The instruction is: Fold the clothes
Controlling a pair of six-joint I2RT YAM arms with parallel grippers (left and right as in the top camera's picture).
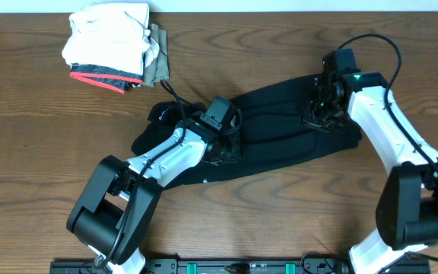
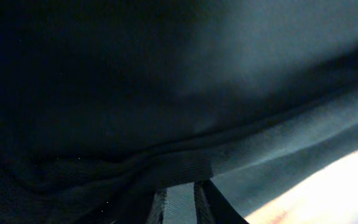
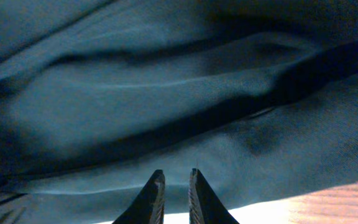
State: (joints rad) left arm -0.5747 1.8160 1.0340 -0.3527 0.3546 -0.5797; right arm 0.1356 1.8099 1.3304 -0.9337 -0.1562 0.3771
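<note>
Garments (image 1: 112,47), folded and stacked, sit at the upper left of the table (image 1: 21,152). Across the middle, the black shirt (image 1: 280,137) lies as a long crumpled band. The left hand (image 2: 182,182) pinches a bunched fold near its middle. The right hand (image 3: 176,174), fingers nearly pressed together, hovers over its right part.

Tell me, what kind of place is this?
Probably a robot lab or test bench: a left arm and a right arm at a wooden table, working on a black shirt, with folded clothes stacked aside.
</note>
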